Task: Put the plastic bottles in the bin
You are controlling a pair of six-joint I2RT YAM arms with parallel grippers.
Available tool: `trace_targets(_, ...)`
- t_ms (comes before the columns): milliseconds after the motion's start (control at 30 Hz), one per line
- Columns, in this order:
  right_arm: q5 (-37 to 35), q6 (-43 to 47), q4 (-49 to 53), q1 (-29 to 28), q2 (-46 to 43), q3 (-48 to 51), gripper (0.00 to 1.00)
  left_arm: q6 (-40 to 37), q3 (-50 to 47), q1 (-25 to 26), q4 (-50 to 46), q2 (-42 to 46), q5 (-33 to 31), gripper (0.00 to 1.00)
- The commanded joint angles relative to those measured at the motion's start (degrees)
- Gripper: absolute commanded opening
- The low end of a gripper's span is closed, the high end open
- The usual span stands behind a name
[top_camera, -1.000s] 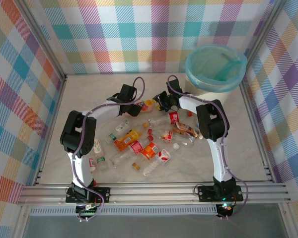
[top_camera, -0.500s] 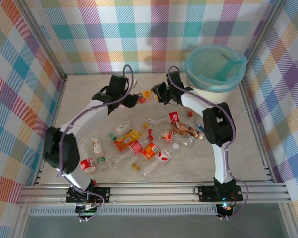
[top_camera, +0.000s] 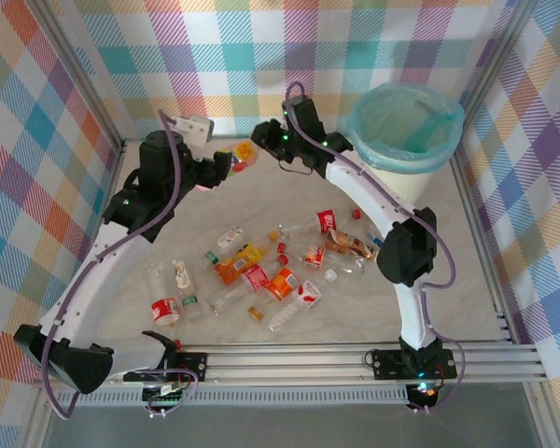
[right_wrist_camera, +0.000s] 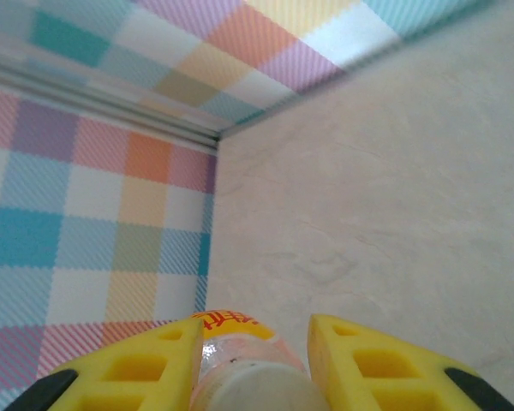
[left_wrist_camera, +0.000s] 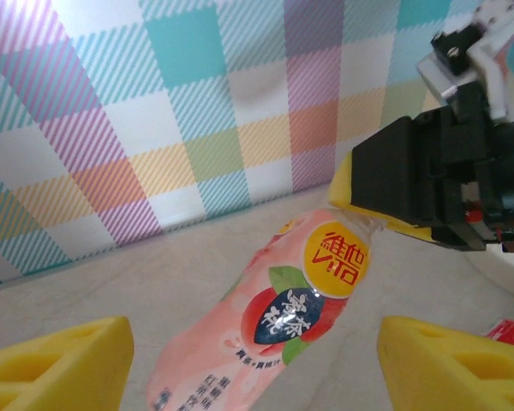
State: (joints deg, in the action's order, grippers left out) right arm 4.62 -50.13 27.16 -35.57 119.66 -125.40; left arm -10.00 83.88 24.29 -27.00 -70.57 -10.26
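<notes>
Pink plastic bottle (left_wrist_camera: 265,334) hung near the back wall, its cap end pinched in the right claw (right_wrist_camera: 255,325). The left claw (left_wrist_camera: 255,360) gaped around it. That shallow hold could slip short of the bin (top_camera: 453,126).

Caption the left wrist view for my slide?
Right hand pinches the pink bottle at its far end; open left hand straddles it.

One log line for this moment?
left gripper open around pink bottle | right gripper shut on its top | bottle aloft, short of bin
</notes>
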Motion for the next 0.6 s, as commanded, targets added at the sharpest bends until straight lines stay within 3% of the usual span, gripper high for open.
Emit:
trace_targets(0,-4.7,12.7,11.4,0.2,-1.7,-9.8,0.11,4.0,5.9,0.3,-5.0,1.4,-0.8,0.74)
trace_targets(133,-9.4,22.5,19.5,0.4,-2.3,-21.7,0.10,7.2,11.6,0.3,-6.7,0.7,3.5,0.71)
trace_targets(233,-12.7,28.2,23.4,1.4,-4.1,-27.8,0.08,9.9,15.4,0.3,-5.7,-0.6,11.2,0.70)
trace_targets(400,-19.4,36.3,22.0,4.4,-12.9,-24.2,0.07,16.3,22.8,1.5,-4.5,-6.8,23.9,0.66)
trace_targets(567,-27.8,43.3,19.1,8.7,-21.6,-17.4,0.07,19.8,30.1,4.7,-4.3,-15.2,29.8,0.65)
